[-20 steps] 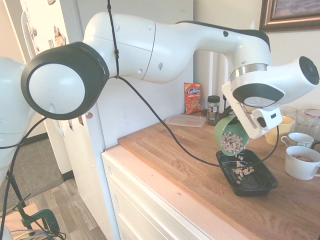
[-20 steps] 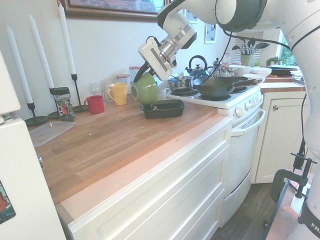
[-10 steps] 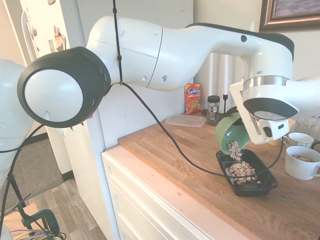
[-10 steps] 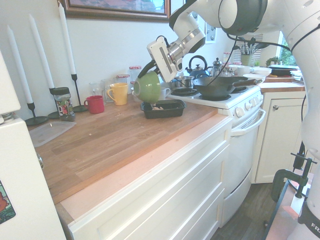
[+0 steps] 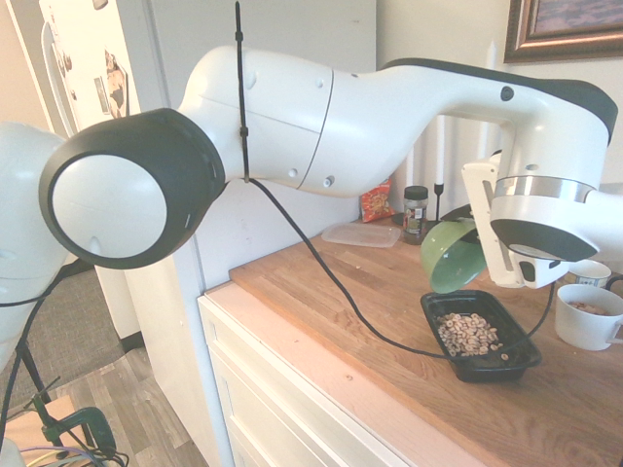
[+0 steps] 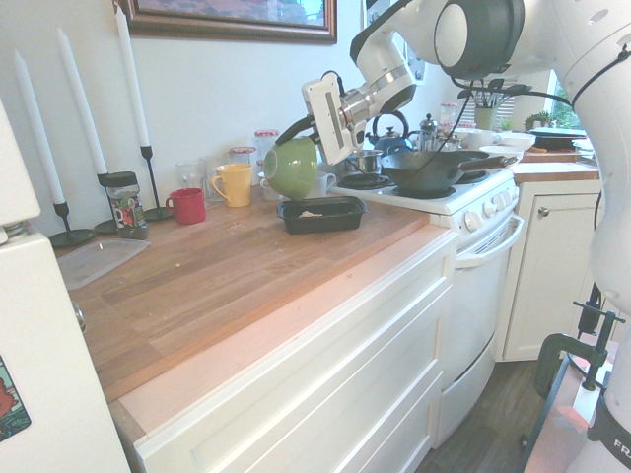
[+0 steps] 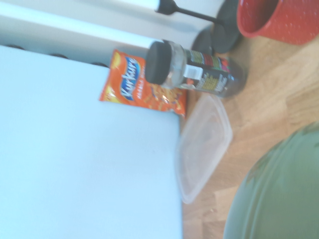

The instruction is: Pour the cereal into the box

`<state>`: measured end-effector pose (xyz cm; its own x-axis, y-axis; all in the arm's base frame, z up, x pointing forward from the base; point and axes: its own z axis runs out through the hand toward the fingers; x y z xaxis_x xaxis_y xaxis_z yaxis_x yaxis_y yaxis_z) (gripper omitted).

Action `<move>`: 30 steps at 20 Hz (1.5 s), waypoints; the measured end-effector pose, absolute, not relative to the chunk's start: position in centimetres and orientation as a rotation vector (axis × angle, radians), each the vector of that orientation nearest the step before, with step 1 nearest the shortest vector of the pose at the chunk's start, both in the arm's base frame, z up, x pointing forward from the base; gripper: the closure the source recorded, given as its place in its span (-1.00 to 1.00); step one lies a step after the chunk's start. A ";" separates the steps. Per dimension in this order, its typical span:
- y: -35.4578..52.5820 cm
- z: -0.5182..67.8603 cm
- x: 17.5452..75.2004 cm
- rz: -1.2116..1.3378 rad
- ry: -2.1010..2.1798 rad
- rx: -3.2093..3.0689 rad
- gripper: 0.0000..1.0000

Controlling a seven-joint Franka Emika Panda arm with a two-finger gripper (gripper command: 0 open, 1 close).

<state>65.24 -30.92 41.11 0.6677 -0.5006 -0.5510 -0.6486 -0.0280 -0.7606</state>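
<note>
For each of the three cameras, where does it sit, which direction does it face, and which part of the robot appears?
First exterior view: beside the stove end, looking along the counter; big arm joints fill it.
Second exterior view: opposite side, facing the candle wall; arm enters top right.
Wrist view: on the wrist, facing the snack bag, jar, clear lid; no robot part shows.
Both exterior views share the green bowl above the black tray.

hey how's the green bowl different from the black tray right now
The green bowl is round and tipped on its side in the air at the claw; the black tray is a shallow rectangle lying flat on the wooden counter. The bowl looks empty, while the tray holds the cereal. Both are open containers.
</note>
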 end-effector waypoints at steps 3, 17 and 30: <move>-31.6 41.0 64.8 0.151 0.942 -1.670 1.00; -20.4 49.7 67.2 0.050 0.979 -2.224 1.00; -0.8 46.3 65.5 -0.237 1.136 -2.927 1.00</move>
<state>65.48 -0.78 46.31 0.7285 -0.6701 0.1424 -0.6711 -0.7398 -0.0481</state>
